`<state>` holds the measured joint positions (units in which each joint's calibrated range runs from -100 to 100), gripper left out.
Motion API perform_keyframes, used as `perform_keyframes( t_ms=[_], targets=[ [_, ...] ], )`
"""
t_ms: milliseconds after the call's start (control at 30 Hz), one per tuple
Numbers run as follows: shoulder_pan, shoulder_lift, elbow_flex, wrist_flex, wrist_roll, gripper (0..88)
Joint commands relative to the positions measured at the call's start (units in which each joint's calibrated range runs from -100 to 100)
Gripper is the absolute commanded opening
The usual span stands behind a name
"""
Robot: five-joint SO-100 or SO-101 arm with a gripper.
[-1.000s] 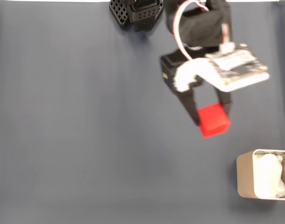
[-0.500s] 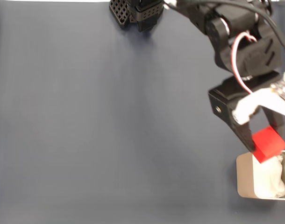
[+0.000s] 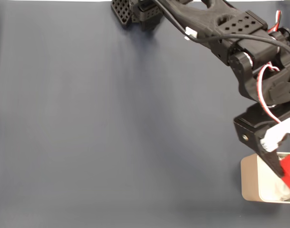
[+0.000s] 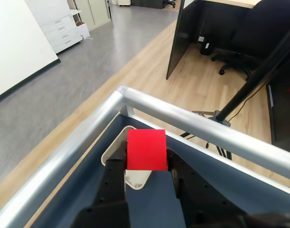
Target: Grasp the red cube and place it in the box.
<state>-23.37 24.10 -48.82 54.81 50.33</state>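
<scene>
In the wrist view, one gripper (image 4: 146, 164) clamps one red cube (image 4: 146, 149) between its fingers; beyond lies one box (image 4: 112, 151) (cream, padded). The fixed view shows the cube over the box (image 3: 249, 183).

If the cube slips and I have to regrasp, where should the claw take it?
Take the red cube across two opposite flat side faces, coming from above, as the claw holds it now over the box. Its faces are plain, smooth and parallel, so a centred pinch should likely sit square and not twist.
</scene>
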Motion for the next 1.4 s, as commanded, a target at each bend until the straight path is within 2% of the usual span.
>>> perform_keyframes(
  t_ms=[0, 700, 1367],
  targets=[
    [-1.06, 0.94, -4.46, -3.34, 0.34, 0.0],
    [-1.70, 10.13, -7.65, -8.67, -0.83, 0.0],
    [-2.27, 7.18, -2.54, -8.75, -2.39, 0.0]
  ],
)
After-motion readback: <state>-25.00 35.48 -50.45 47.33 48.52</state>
